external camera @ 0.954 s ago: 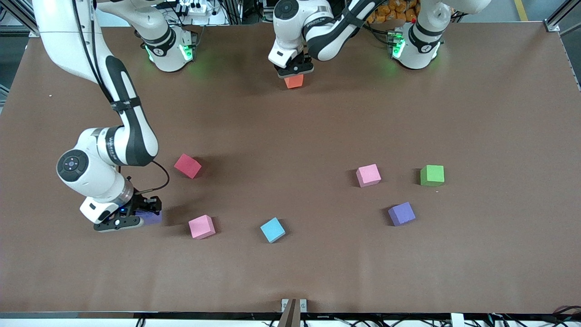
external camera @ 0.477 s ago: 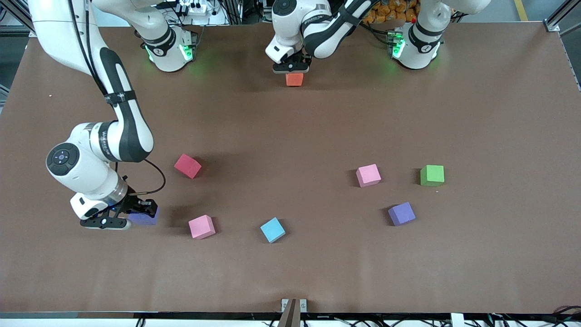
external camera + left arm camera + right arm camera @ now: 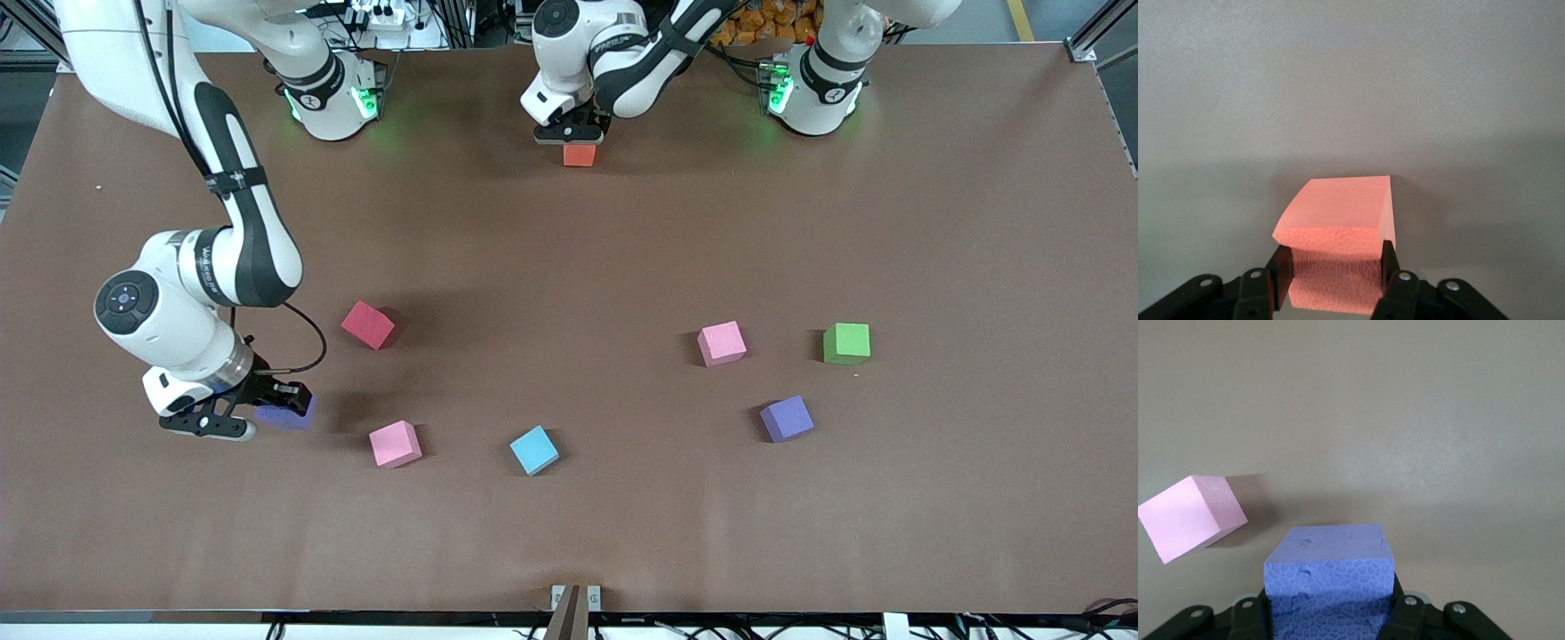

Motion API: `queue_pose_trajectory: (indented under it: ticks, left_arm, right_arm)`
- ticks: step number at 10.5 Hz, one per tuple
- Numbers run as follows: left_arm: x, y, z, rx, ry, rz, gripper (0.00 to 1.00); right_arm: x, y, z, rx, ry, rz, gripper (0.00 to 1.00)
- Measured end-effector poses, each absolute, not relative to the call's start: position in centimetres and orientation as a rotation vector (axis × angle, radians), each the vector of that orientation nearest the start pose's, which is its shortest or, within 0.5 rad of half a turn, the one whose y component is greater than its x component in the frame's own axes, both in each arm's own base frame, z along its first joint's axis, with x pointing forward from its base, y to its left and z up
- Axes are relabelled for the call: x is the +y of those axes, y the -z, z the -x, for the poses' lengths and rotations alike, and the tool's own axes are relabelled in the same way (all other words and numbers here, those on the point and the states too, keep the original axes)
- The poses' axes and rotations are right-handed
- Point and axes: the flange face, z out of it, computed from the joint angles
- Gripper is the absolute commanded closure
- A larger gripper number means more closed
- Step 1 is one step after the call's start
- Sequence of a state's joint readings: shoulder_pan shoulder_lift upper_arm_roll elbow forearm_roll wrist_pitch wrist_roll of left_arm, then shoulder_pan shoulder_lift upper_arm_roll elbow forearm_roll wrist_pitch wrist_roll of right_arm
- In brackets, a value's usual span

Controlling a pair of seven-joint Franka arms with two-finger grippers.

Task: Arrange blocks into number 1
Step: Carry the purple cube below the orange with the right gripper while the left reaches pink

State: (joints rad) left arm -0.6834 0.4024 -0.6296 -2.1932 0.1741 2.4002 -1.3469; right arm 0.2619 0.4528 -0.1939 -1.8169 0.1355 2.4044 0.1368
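While both arms carry a cube clamped between soft foam faces, slip or twist in the grip is the main risk: the right gripper [image 3: 233, 418] is clenched on a purple cube [image 3: 283, 414] beside a pink cube [image 3: 395, 444], which could be clipped on the way out. The left gripper [image 3: 572, 135] is clenched on the orange cube [image 3: 579, 155], over the table [image 3: 569, 249] between the bases. The other pink cube [image 3: 721, 343] and purple cube [image 3: 787, 419] lie apart toward the left arm's end, so misalignment could be introduced with each placement.
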Motion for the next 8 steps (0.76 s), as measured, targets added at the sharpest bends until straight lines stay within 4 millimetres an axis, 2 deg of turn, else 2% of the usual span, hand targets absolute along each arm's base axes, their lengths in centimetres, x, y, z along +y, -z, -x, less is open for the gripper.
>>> queue_pose_trajectory:
  ticks: [1,5,8]
  left_arm:
    - [-52.8,-22.5,-13.6,0.116,-0.226,3.058,0.01]
    - [-53.2,-22.3,-13.9,0.107,-0.24,3.062,0.0]
    - [-54.1,-23.7,-15.8,0.052,-0.221,3.081,0.0]
  right_arm:
    - [5.7,-30.8,-65.5,0.218,0.215,3.095,0.49]
    - [7.6,-30.8,-64.1,0.268,0.186,3.083,0.49]
    - [8.5,-31.2,-62.9,0.267,0.171,3.078,0.49]
